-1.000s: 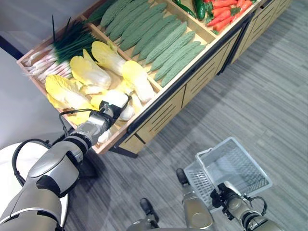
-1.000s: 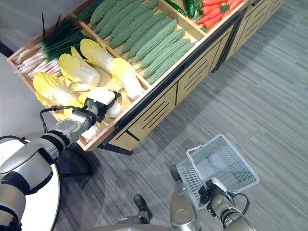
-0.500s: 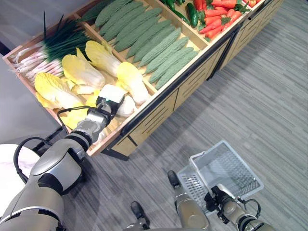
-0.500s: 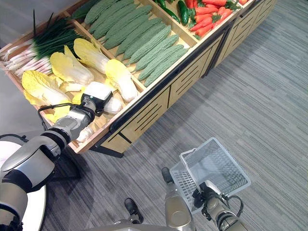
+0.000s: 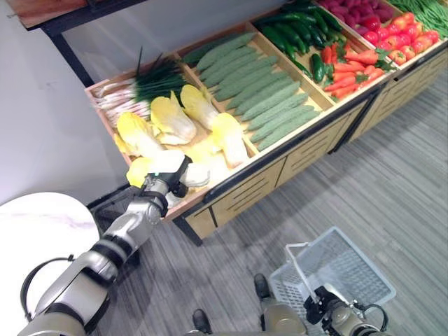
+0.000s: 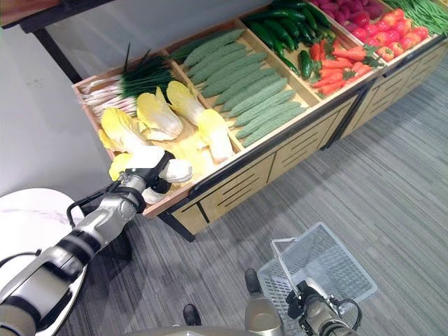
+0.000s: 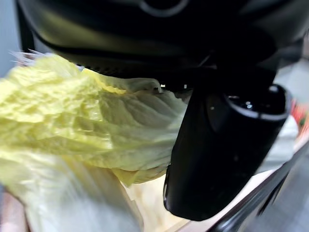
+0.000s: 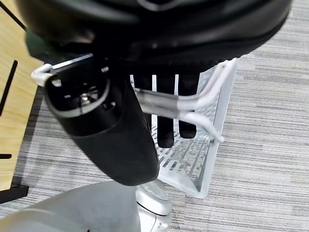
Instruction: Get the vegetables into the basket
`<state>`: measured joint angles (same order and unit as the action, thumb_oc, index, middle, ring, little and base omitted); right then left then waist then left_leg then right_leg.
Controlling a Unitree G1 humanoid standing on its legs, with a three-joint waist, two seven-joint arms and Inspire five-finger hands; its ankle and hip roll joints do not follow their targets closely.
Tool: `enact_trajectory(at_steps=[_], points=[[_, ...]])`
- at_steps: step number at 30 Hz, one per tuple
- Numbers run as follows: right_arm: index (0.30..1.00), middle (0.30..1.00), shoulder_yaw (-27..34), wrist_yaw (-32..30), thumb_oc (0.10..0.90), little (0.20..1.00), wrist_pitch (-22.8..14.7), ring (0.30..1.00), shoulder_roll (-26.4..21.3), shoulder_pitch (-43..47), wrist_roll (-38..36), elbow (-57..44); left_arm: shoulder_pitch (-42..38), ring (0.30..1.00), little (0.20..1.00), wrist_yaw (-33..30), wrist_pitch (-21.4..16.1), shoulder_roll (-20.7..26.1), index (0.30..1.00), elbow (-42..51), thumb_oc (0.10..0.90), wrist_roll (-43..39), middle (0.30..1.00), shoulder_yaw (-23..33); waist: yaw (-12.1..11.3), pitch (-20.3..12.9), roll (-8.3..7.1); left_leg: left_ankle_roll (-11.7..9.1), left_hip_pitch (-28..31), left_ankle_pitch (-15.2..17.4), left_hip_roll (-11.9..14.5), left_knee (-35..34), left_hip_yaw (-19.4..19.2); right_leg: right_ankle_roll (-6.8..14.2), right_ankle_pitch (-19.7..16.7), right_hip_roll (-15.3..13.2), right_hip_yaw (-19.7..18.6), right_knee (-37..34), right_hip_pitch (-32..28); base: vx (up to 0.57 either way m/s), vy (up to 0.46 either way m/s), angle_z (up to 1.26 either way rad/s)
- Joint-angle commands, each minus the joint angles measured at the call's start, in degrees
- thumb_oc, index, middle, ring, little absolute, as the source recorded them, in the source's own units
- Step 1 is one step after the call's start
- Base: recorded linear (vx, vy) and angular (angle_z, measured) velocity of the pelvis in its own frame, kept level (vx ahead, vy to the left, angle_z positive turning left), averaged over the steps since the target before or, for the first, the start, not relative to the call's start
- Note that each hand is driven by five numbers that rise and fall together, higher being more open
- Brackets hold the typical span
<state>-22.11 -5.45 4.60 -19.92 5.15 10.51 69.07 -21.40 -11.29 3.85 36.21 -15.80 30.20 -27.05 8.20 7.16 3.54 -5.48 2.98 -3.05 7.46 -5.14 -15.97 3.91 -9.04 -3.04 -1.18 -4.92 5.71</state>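
Note:
My left hand (image 5: 162,183) is shut on a napa cabbage (image 5: 199,175), held at the front left corner of the wooden produce shelf (image 5: 241,183). Its white stem points right and its yellow leaves (image 7: 72,121) spread past my thumb (image 7: 227,150). Other cabbages (image 5: 171,119) lie in the same bin. My right hand (image 6: 308,308) is shut on the wire handle (image 8: 159,104) of the white basket (image 5: 346,269), which hangs low at my right over the carpet. Nothing lies in the basket (image 8: 217,121).
Spring onions lie in the cabbages' bin; further bins hold bumpy green gourds (image 5: 266,98), cucumbers (image 5: 301,31), carrots (image 5: 350,70) and tomatoes (image 5: 406,31). A round white table (image 5: 42,231) stands at my lower left, close under the left arm. Grey carpet (image 5: 413,189) spreads to the right.
The camera has moved and now takes in more of the shelf. My left hand has drawn back to the bin's front left corner with the cabbage lifted in it. The right hand still holds the basket.

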Motion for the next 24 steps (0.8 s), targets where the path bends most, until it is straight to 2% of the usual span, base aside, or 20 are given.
enact_trajectory(at_steps=[1, 2, 3, 5, 9, 16, 24], points=[[0.300, 0.300, 1.62, 0.44, 0.400, 0.300, -0.31, 0.300, 2.61, -0.51, 0.45, 0.12, 3.88, 0.300, 0.300, -2.04, -1.57, 5.54, 0.300, 7.74, 0.400, -2.12, 0.300, 11.01, -1.95, -3.77, -5.22, -2.34, 2.70, 2.31, -0.49, 0.14, 3.44, 6.77, 0.51, -5.77, 0.91, 0.97, -0.60, 0.01, 0.009, 0.26], [0.300, 0.300, 1.44, 0.45, 0.400, 0.300, -0.30, 0.300, 2.58, -0.59, 0.47, 0.09, 4.45, 0.300, 0.300, -1.81, -1.46, 5.62, 0.300, 8.24, 0.400, -2.07, 0.300, 11.43, -1.77, -3.82, -5.22, -2.32, 2.80, 2.33, -0.51, 0.14, 3.45, 6.79, 0.54, -5.79, 0.92, 0.96, -0.71, 0.00, 0.025, 0.31], [0.300, 0.300, 2.19, 0.88, 0.400, 0.300, -0.01, 0.300, 2.94, -1.24, 0.75, 0.74, 8.39, 0.300, 0.300, -1.55, -2.17, 4.71, 0.300, 12.35, 0.400, -3.14, 0.300, 14.67, -2.33, -4.37, -5.54, -1.98, 3.52, 2.72, -0.77, 0.14, 4.09, 6.66, 0.87, -6.01, 1.22, 0.97, -1.79, 0.01, 0.026, 0.31], [0.300, 0.300, 2.93, 1.13, 0.400, 0.300, 0.16, 0.300, 3.23, -1.50, 0.70, 0.87, 11.50, 0.300, 0.300, -0.96, -2.46, 4.63, 0.300, 16.42, 0.400, -3.35, 0.300, 17.68, -2.93, -4.64, -5.90, -1.81, 3.91, 2.72, -0.73, 0.14, 4.41, 6.64, 1.14, -6.10, 1.88, 1.17, -2.52, -0.02, 0.020, 0.17], [0.300, 0.300, 3.17, 1.60, 0.400, 0.300, 0.17, 0.300, 4.07, -2.12, 0.25, 0.96, 14.37, 0.300, 0.300, -0.62, -3.03, 3.08, 0.300, 19.42, 0.400, -4.92, 0.300, 20.32, -3.66, -5.52, -6.75, -1.80, 4.42, 2.85, -0.67, 0.14, 4.75, 6.72, 1.62, -6.16, 3.30, 1.65, -3.75, -0.02, 0.002, 0.23], [0.300, 0.300, 2.21, 1.84, 0.400, 0.300, -0.06, 0.300, 4.86, -1.97, 0.48, 1.17, 16.15, 0.300, 0.300, -1.42, -3.54, 2.75, 0.300, 22.75, 0.400, -5.99, 0.300, 22.82, -4.16, -5.78, -6.40, -1.50, 4.99, 3.13, -0.84, 0.14, 4.69, 6.79, 1.63, -6.11, 3.06, 1.28, -4.32, 0.00, 0.007, 0.04], [0.300, 0.300, 2.49, 1.63, 0.400, 0.300, -0.75, 0.300, 5.41, -2.74, 0.06, 0.90, 22.01, 0.300, 0.300, -2.02, -5.78, -0.58, 0.300, 29.43, 0.400, -11.03, 0.300, 26.91, -4.95, -5.48, -5.99, -1.13, 5.38, 3.24, -1.19, 0.14, 5.15, 6.83, 1.80, -6.63, 3.34, 1.14, -4.81, 0.00, 0.005, -0.01]])
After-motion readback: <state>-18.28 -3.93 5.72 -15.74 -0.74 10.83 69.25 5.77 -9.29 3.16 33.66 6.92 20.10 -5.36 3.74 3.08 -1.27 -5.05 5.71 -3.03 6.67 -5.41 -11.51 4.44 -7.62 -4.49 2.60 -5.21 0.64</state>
